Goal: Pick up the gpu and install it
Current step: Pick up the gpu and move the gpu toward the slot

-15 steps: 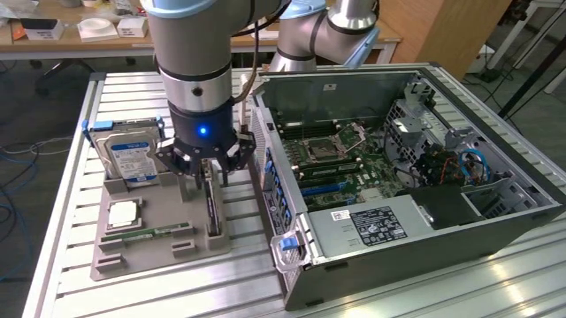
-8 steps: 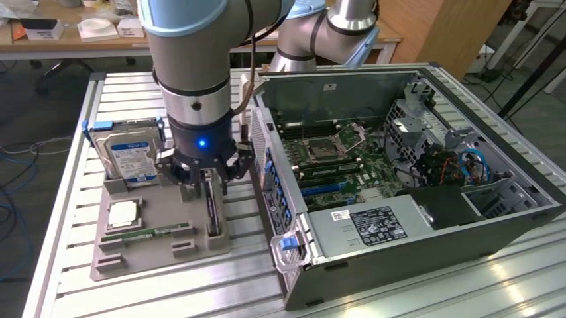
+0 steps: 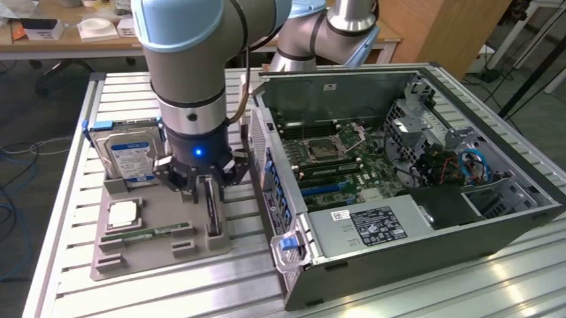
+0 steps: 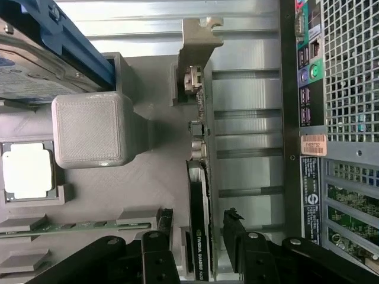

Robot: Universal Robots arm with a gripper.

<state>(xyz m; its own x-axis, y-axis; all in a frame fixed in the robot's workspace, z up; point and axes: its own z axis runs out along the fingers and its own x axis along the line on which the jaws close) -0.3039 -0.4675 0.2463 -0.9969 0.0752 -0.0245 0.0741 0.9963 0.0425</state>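
Fingers (image 4: 235, 248) of the gripper (image 3: 208, 191) stood wide apart, one on each side of the gpu (image 4: 198, 236), not closed on it. The card stood on edge directly under the hand, in the grey tray (image 3: 159, 255) at its edge nearest the computer case (image 3: 398, 218). Its long axis ran along that edge. Its label read NVIDIA Quadro.
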